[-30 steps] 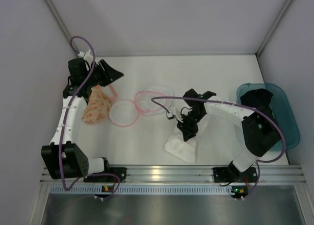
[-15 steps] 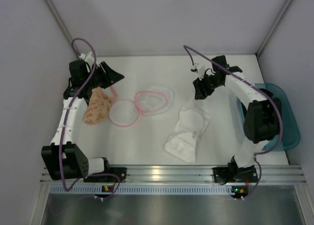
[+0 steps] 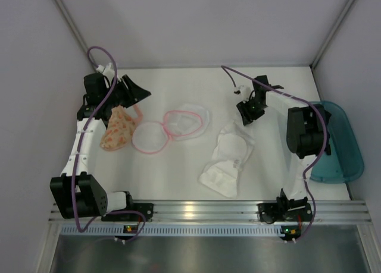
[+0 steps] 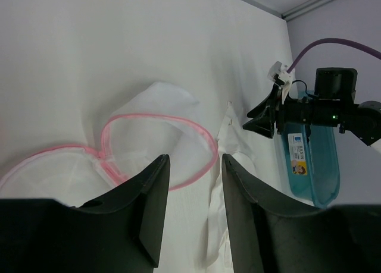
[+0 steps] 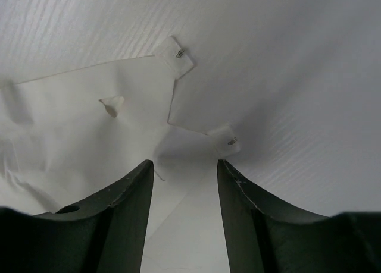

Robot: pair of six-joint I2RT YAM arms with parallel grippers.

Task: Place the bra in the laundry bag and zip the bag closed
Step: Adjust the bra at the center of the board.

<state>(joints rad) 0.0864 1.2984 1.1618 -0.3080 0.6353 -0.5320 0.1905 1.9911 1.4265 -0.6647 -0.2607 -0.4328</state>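
Note:
A white bra (image 3: pixel 227 155) lies stretched out on the table right of centre, and its band ends with small hooks (image 5: pixel 178 53) show in the right wrist view. My right gripper (image 3: pixel 247 113) is low at the table, part open, at the bra's far end, and white fabric lies below the gap between its jaws (image 5: pixel 184 163). The patterned laundry bag (image 3: pixel 116 130) lies crumpled at the left, under my left arm. My left gripper (image 3: pixel 140 93) is above the bag's far side and stands open (image 4: pixel 195 160) with nothing between its fingers.
A white mesh pouch with a pink rim (image 3: pixel 186 121) lies open in the middle, and a pink-rimmed ring (image 3: pixel 149 137) lies beside the patterned bag. A teal tub (image 3: pixel 342 148) stands at the right edge, partly behind my right arm. Walls close in on both sides.
My right gripper has drawn the bra from a bunch near the front towards the back right, stretching it out, and has then opened. The left arm has not moved.

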